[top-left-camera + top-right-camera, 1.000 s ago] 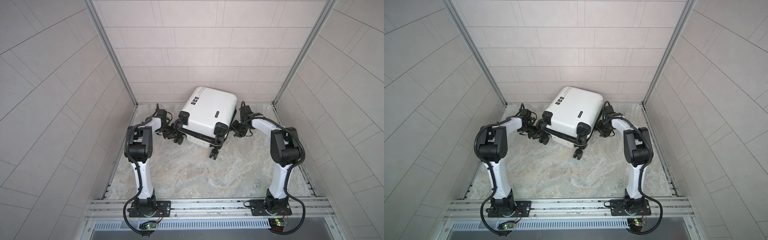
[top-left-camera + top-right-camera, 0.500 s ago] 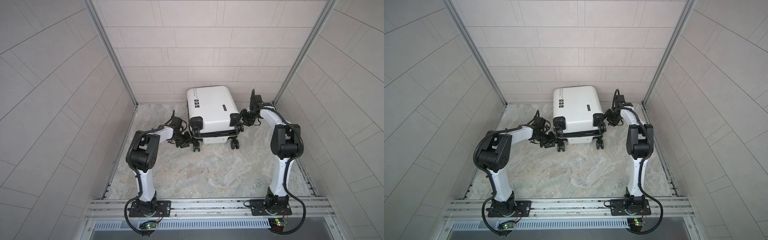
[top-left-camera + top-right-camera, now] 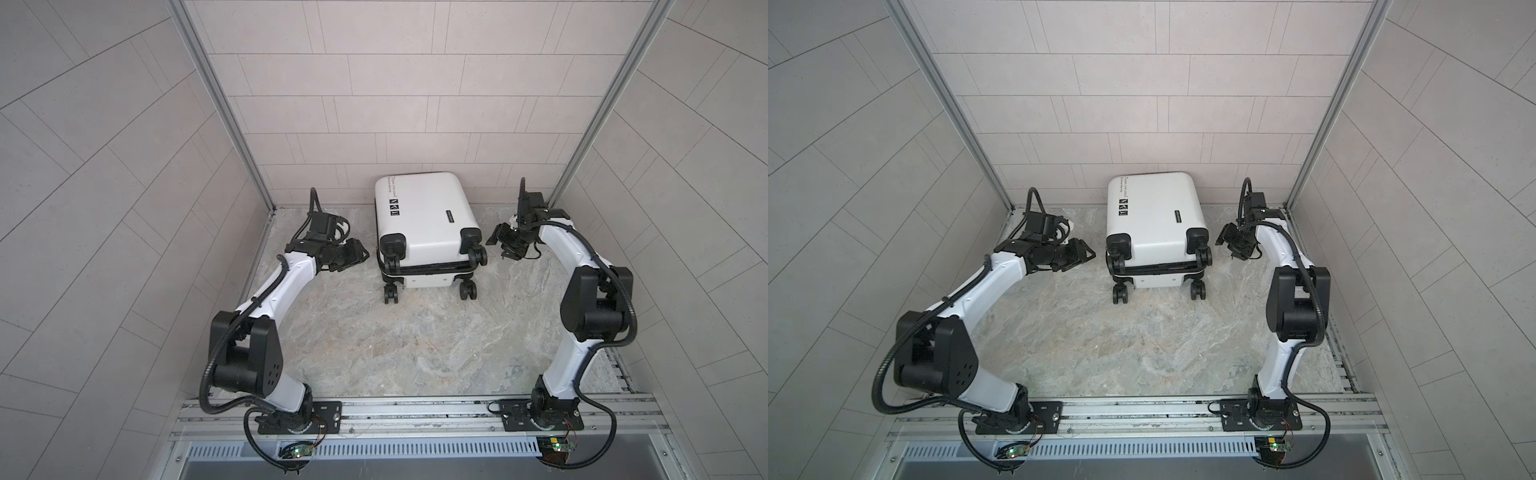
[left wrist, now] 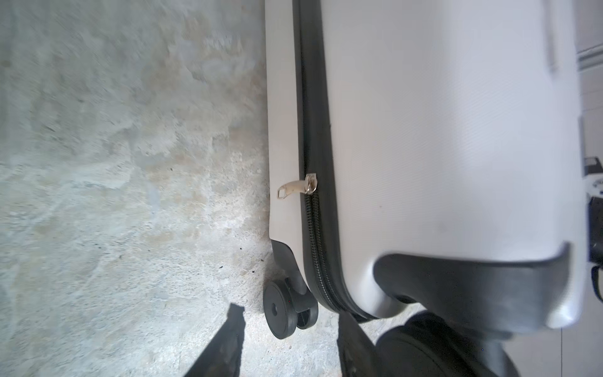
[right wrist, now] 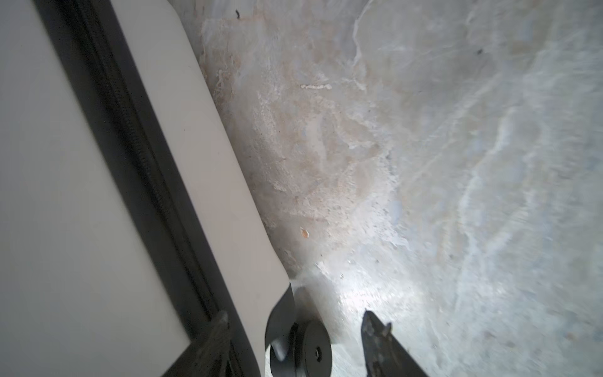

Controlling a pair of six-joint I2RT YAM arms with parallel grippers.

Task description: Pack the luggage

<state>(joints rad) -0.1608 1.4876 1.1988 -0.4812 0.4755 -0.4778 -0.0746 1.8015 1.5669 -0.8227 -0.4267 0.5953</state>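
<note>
The luggage point(image 3: 424, 224) point(image 3: 1154, 220) is a white hard-shell suitcase, shut, lying flat near the back wall with its black wheels toward the front. My left gripper point(image 3: 358, 255) point(image 3: 1086, 253) stands open just off its left side, level with the wheels. The left wrist view shows the open gripper point(image 4: 290, 315) with a wheel point(image 4: 284, 310) ahead of it and a silver zipper pull point(image 4: 295, 189) partway along the black zip. My right gripper point(image 3: 496, 241) point(image 3: 1225, 241) is open beside the right wheels. In the right wrist view the gripper point(image 5: 297, 324) holds nothing.
The marbled floor point(image 3: 407, 340) is walled by tiled panels on three sides, with metal corner posts point(image 3: 582, 137) at the back. The arm bases sit on a rail point(image 3: 415, 411) at the front edge.
The suitcase, turned askew between both grippers a second ago, now lies square to the back wall. Both grippers have let go, drawn back from its sides and opened wider.
</note>
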